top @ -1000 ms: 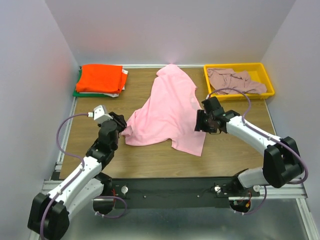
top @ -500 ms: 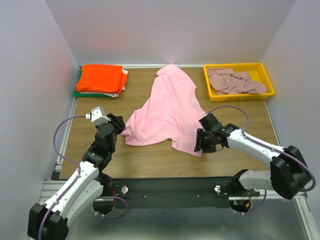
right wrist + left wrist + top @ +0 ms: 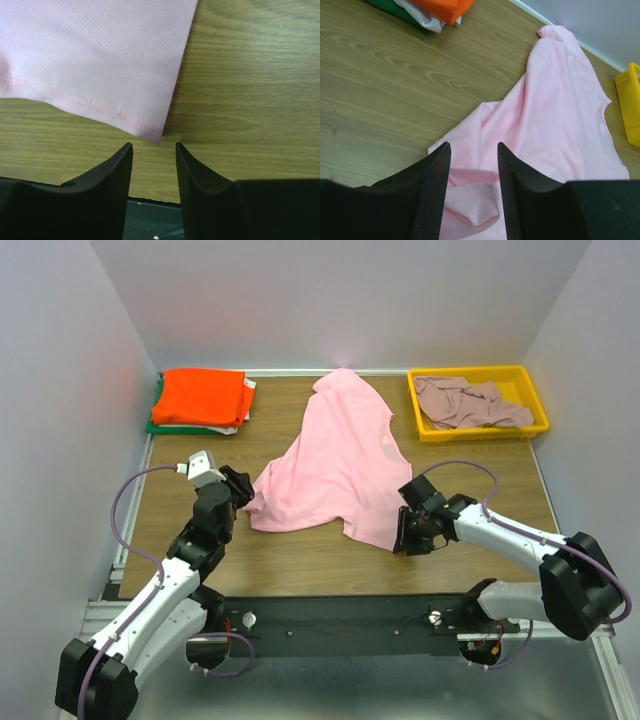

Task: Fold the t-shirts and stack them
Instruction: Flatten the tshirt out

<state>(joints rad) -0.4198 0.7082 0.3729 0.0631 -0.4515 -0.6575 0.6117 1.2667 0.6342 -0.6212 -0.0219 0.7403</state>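
The wooden worktop (image 3: pixel 300 562) has bare wood along its near edge, along the left edge below the stack, and at the right edge between the tray and the right arm.

The light pink t-shirt (image 3: pixel 335 465) lies spread and unfolded over the middle. Its narrow end reaches the far edge. Its wide hem lies toward the near edge and does not go over it. The near right corner of the hem (image 3: pixel 156 135) lies flat on the wood, with free wood to the right of it.

In the far left corner is a folded stack. The orange t-shirt (image 3: pixel 200 397) is on top and the green t-shirt (image 3: pixel 155 426) is at the bottom. It is well apart from the pink one.

In the far right corner stands the yellow tray (image 3: pixel 480 431), and the mauve t-shirt (image 3: pixel 465 402) lies crumpled inside it.

The right gripper (image 3: pixel 403 537) is low over the wood at the near right hem corner. Its jaws are parted and hold nothing; the corner lies just in front of the fingertips.

The left gripper (image 3: pixel 472 150) is at the near left corner of the pink shirt. A rolled fold of cloth (image 3: pixel 470 205) lies on the worktop, well below its parted, empty jaws.
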